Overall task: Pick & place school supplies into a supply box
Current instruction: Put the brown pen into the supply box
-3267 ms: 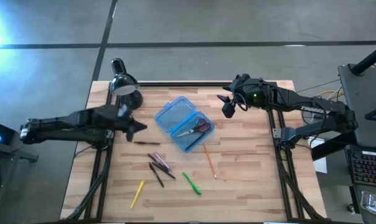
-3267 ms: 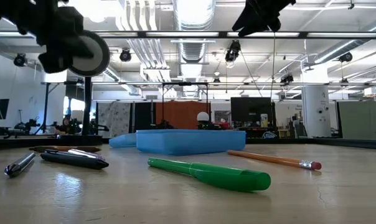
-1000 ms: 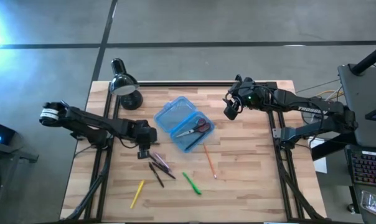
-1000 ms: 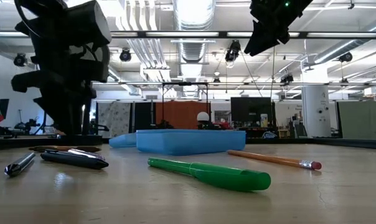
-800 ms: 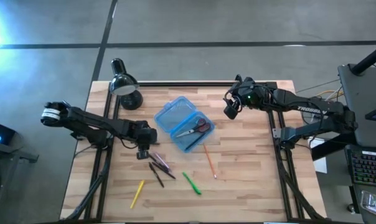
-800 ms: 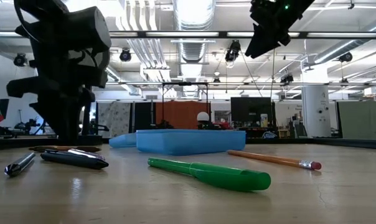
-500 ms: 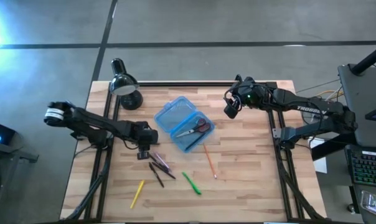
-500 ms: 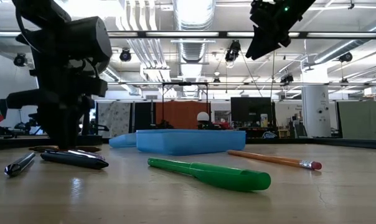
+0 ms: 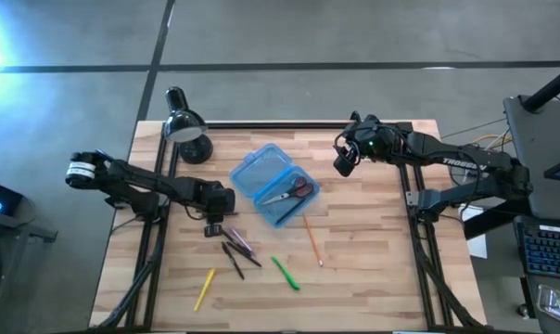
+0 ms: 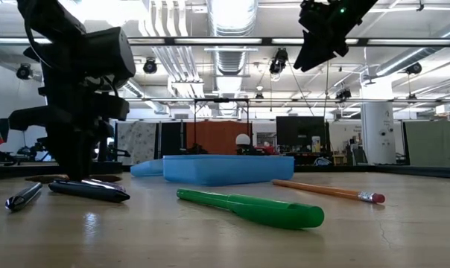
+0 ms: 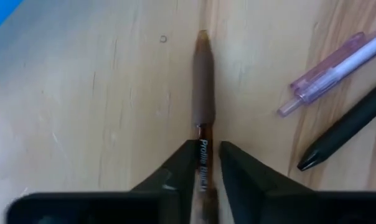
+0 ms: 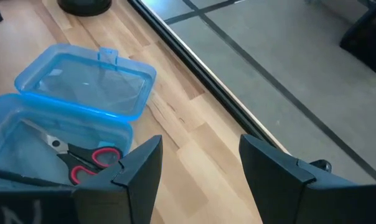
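The pencil case (image 9: 272, 184) is lying open near the middle of the table (image 9: 373, 269), with the scissors (image 9: 291, 192) resting inside one half. The left gripper (image 11: 208, 163) is reaching down to the tabletop just beside the case, its fingers (image 11: 183, 162) closing in on either side of a brown pen (image 11: 203, 102); they appear to be touching the barrel, though a firm clamp cannot be confirmed. A purple pen (image 11: 337, 68) and a black pen (image 11: 350, 127) are lying near it. The green pen (image 9: 285, 273), orange pencil (image 9: 311, 240) and yellow pencil (image 9: 204, 289) are sitting apart on the wood. The right gripper (image 12: 197, 163) is hovering above the bare table to the right of the case, fingers standing apart, holding nothing.
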